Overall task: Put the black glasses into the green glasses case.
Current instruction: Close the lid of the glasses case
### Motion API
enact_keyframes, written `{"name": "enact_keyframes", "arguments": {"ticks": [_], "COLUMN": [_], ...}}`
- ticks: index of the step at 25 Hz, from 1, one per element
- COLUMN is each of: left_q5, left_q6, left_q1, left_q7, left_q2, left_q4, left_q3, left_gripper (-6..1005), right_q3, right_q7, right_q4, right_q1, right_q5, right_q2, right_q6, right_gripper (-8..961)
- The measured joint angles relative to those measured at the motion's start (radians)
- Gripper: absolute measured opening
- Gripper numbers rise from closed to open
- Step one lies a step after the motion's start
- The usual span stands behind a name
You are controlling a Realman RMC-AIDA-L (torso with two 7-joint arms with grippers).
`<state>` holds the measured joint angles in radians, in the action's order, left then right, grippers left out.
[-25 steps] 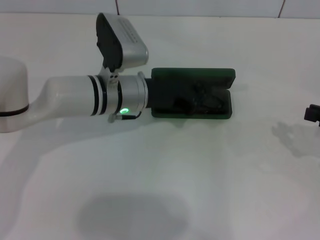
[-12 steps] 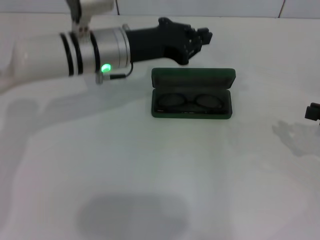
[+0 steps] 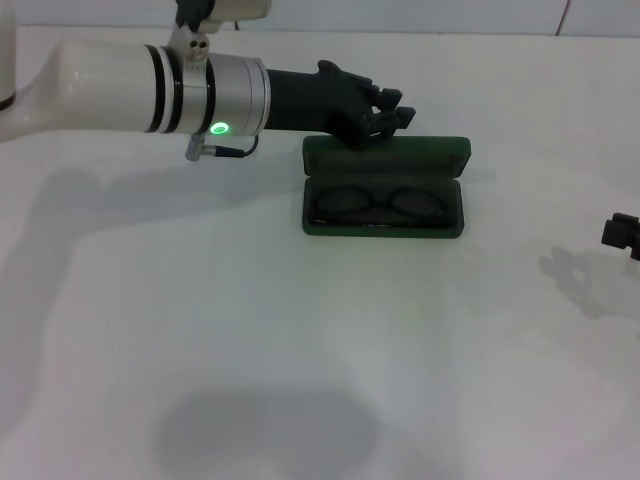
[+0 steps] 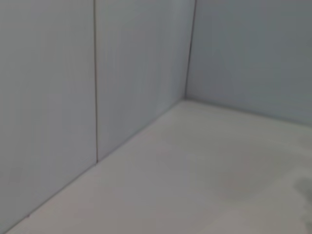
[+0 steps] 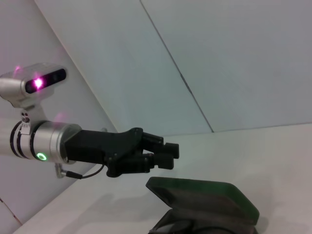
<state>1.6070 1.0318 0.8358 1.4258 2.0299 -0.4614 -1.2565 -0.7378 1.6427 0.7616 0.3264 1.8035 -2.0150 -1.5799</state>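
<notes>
The green glasses case [image 3: 386,158] lies open on the white table, its lid standing up at the back. The black glasses [image 3: 379,205] lie inside its lower half, lenses side by side. My left gripper [image 3: 398,108] hovers just behind and above the case's lid, fingers slightly apart and holding nothing. The right wrist view shows that gripper [image 5: 168,153] above the case lid [image 5: 204,200]. My right gripper [image 3: 621,235] is at the far right edge of the table, mostly out of frame. The left wrist view shows only wall and table.
The white table [image 3: 320,340] stretches in front of the case. A tiled wall [image 4: 97,73] runs along the back. A faint wet-looking patch [image 3: 585,275] lies near the right gripper.
My left gripper has lifted off the case and pulled back behind it, leaving the glasses lying in the case. It has since moved slightly towards the lid. The right gripper has shifted a little.
</notes>
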Motion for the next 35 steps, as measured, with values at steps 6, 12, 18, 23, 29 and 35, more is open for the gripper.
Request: {"name": "enact_keyframes", "arguments": {"ticks": [6,12,18,23,29,35], "left_q5": [0.02,0.026,0.05,0.059,0.06,0.06], "left_q6": [-0.025,-0.053,-0.093,-0.111,-0.103,-0.053], "left_q1": [0.002,0.01,0.032,0.036,0.037,0.019], "left_q7": [0.003,0.0,-0.012,-0.02,-0.013,-0.01], "left_q2": [0.006,0.02,0.04,0.054,0.055,0.055], "left_q4": [0.001,0.019,0.049,0.049,0.054,0.058], "left_q3": [-0.001,-0.006,-0.008,-0.007,-0.007,-0.007], "left_gripper": [257,226,226,226,226,227], "right_q3": [0.0,0.0,-0.001,-0.001,0.0,0.0], "right_q7": [-0.015,-0.018,-0.018,-0.02,-0.028,-0.03], "right_q4": [-0.013,-0.024,-0.025,-0.026,-0.037,-0.038], "right_q1": [0.002,0.002,0.002,0.002,0.002,0.002], "right_q5": [0.0,0.0,0.0,0.0,0.001,0.001], "right_q2": [0.001,0.001,0.001,0.0,0.0,0.001], "right_q6": [0.0,0.0,0.0,0.0,0.0,0.0], "right_gripper": [236,238,240,242,245,247]}}
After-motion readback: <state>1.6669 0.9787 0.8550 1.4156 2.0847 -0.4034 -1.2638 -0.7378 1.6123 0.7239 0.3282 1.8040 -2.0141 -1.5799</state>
